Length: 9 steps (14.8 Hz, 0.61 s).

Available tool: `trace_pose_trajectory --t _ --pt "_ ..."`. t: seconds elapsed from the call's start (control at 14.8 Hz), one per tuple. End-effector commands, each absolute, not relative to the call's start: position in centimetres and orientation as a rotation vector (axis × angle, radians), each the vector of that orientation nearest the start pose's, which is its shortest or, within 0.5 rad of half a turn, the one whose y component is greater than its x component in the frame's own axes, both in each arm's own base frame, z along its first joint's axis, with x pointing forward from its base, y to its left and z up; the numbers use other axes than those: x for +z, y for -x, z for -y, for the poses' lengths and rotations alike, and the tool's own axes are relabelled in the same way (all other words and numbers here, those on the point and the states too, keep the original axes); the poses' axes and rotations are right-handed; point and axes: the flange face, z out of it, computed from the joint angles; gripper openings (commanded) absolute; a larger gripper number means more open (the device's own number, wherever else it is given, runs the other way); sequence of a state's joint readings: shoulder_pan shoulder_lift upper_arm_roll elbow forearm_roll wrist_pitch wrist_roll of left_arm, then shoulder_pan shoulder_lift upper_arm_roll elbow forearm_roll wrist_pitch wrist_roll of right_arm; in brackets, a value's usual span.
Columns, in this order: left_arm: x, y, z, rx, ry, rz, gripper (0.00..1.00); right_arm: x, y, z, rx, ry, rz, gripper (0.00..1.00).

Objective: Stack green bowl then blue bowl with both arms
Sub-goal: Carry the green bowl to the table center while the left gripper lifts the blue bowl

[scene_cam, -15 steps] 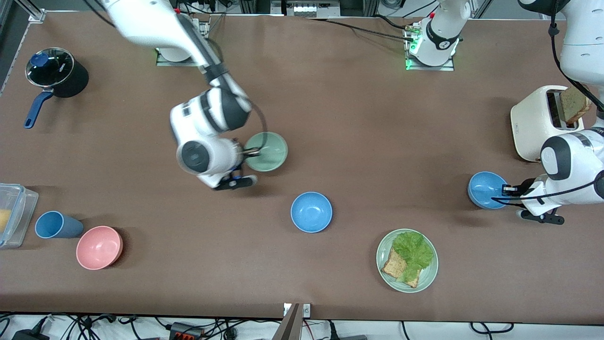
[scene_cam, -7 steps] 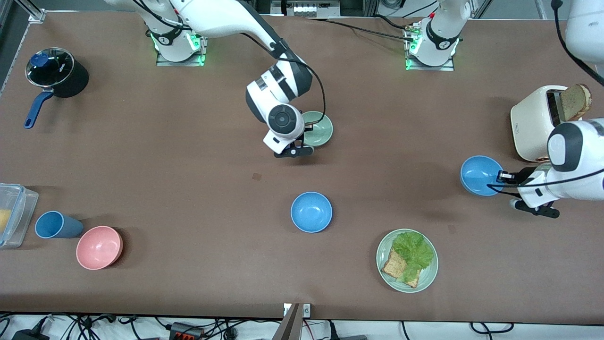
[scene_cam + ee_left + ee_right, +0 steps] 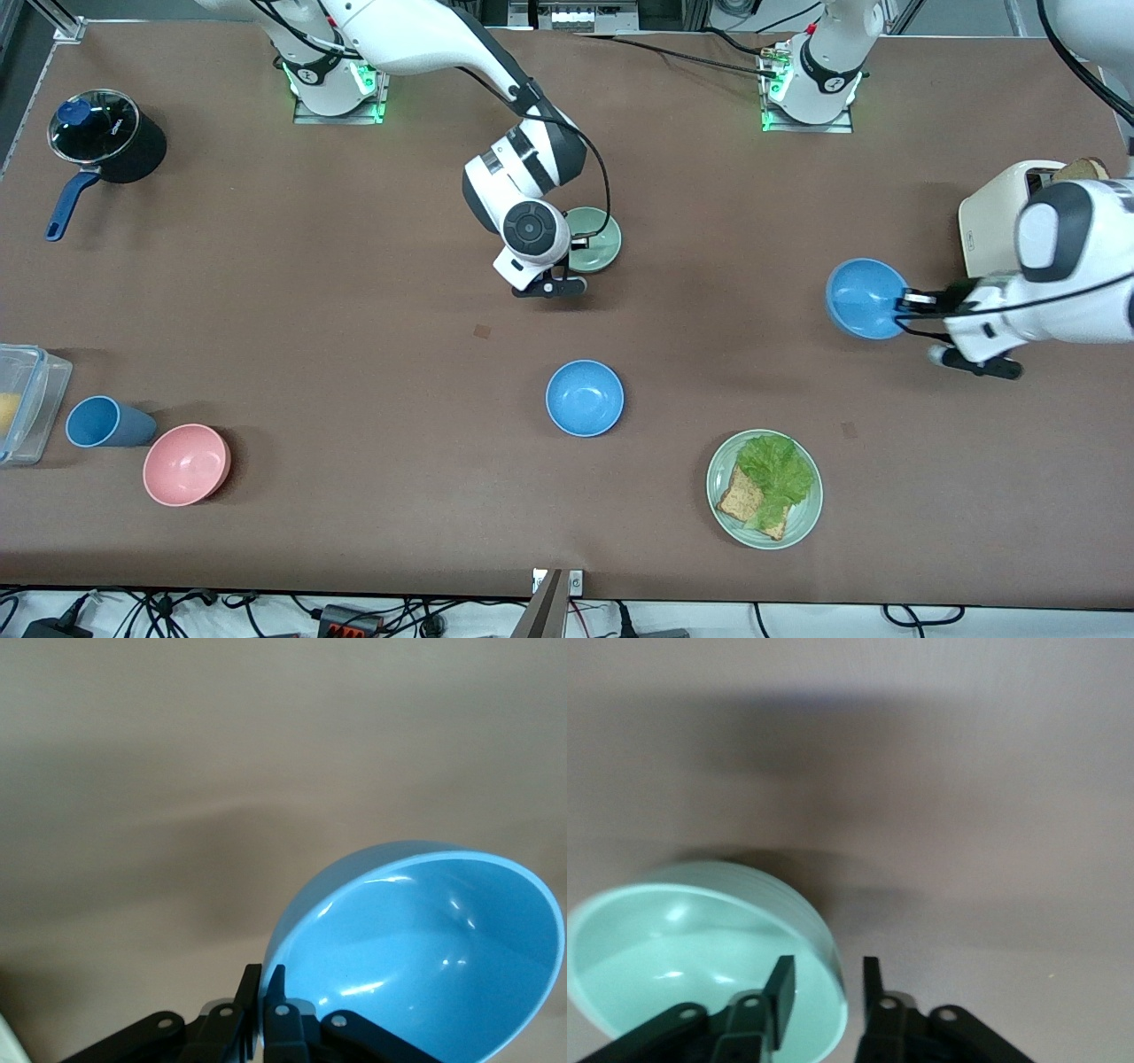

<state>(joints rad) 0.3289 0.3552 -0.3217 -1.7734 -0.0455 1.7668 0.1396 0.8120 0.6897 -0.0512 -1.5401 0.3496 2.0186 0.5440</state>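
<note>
The green bowl point(image 3: 602, 241) sits on the table midway between the two arm bases. My right gripper point(image 3: 578, 241) is open astride its rim, one finger inside the bowl and one outside. The right wrist view shows the same bowl point(image 3: 673, 948) with my right gripper point(image 3: 826, 964) open. My left gripper point(image 3: 908, 303) is shut on the rim of a blue bowl point(image 3: 861, 299) and holds it tilted above the table near the toaster. The left wrist view shows that bowl point(image 3: 425, 948) pinched in my left gripper point(image 3: 266, 973). Its twin blue bowl point(image 3: 585, 398) rests on the table, nearer the front camera.
A white toaster point(image 3: 997, 221) with bread stands at the left arm's end. A pale-green plate point(image 3: 804, 521) holds toast and lettuce. A pink bowl point(image 3: 186, 463), blue cup point(image 3: 106, 422), clear container point(image 3: 22, 399) and black pot point(image 3: 106, 137) are at the right arm's end.
My right arm has carried the green bowl toward the table's middle and now stands open around its rim. My left gripper has moved the blue bowl toward the middle, along the toaster.
</note>
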Motion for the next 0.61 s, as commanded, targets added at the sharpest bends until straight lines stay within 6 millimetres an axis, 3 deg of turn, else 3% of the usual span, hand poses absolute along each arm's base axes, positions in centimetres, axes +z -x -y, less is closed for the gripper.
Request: trace_pose_trajectory --t 0.0,0.14,0.27,0.54 --pt "36.4 -57.3 5.4 0.57 3.265 -0.062 0.01 32.5 -51.7 -45.2 0.375 2.957 -0.05 1.0" --pt "36.6 -56.6 9.4 0.568 3.259 0.055 0.01 36.5 -55.1 -41.0 0.27 2.94 -0.122 1.0" --pt "35.4 -55.5 13.1 0.582 3.272 0.184 0.01 38.9 -57.6 -37.2 0.179 2.978 -0.153 1.0" --pt "32.6 -52.0 21.2 0.52 3.305 0.427 0.0 40.8 -61.6 -30.1 0.041 3.063 -0.117 1.0"
